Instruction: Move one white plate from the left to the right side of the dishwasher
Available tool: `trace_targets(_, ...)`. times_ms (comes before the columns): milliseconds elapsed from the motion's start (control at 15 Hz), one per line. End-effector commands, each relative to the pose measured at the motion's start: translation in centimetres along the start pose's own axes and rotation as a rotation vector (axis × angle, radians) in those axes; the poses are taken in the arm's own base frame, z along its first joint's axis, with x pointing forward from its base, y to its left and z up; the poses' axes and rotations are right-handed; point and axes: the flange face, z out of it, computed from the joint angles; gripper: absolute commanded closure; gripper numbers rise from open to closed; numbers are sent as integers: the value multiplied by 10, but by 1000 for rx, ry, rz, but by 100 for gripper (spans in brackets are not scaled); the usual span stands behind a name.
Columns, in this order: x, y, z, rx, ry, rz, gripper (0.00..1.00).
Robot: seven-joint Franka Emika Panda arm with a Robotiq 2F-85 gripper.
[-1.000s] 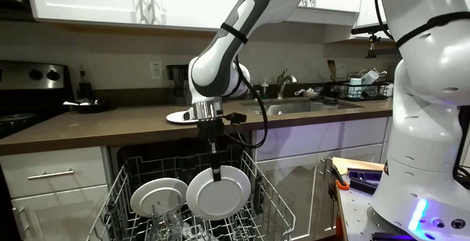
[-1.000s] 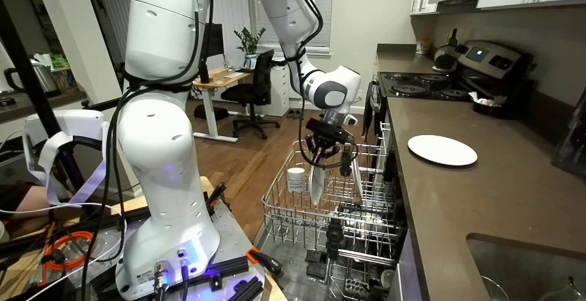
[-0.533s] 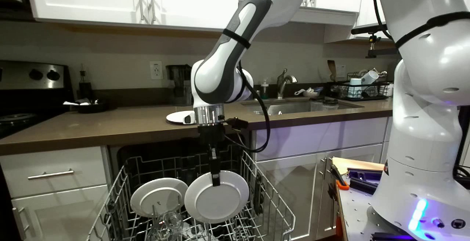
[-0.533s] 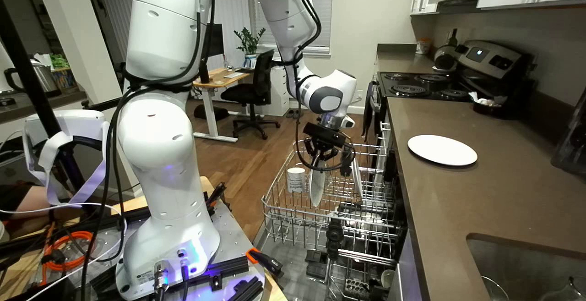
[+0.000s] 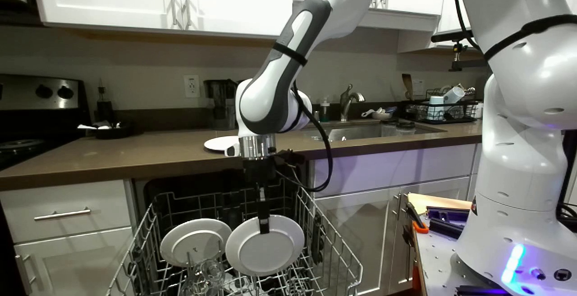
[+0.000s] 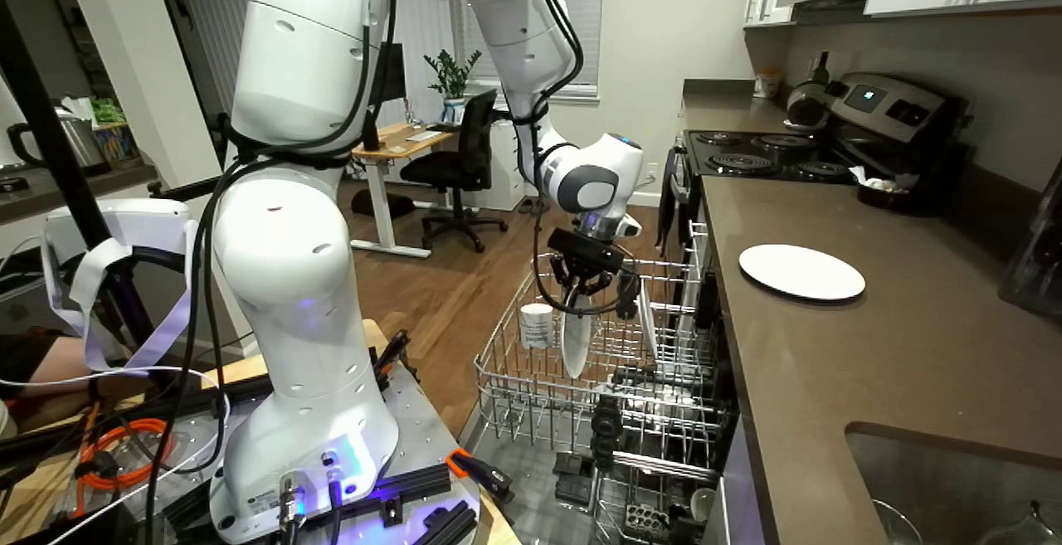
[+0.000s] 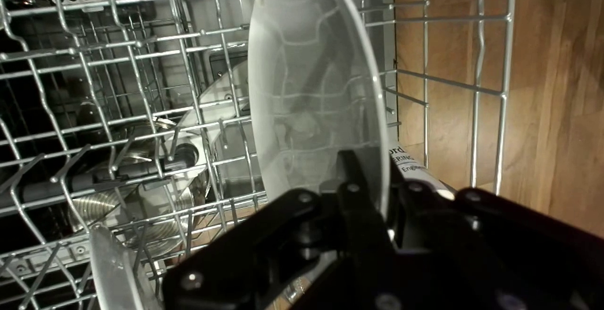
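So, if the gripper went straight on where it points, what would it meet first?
Probably the dishwasher rack below, met by the lower edge of the white plate the gripper holds; whether they already touch is unclear.

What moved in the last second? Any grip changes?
The gripper and the white plate clamped in it sank slightly in both exterior views, toward the dishwasher rack; nothing newly grasped or released. Other rack plate, countertop plate and printed white cup stayed put.

In the wrist view, the white plate [image 7: 311, 93] ran past the top edge and, with the gripper [image 7: 373, 174], hid part of the mug [image 7: 421, 174], while an exterior view's bottom edge cut off the dishwasher rack [image 5: 360, 270], and the mark [image 5: 194, 249] on another plate [image 5: 187, 237] was too small to read.
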Motion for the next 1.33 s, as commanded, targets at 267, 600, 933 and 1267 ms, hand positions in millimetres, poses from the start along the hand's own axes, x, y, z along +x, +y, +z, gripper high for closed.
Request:
trace_targets(267, -9, -11, -15, -21, 14, 26, 91)
trace_targets(600, -18, -16, -31, -31, 8, 33, 91)
trace_targets(933, -28, -20, -46, -21, 11, 30, 91)
trace_targets(1267, -29, -24, -50, 46, 43, 7, 91)
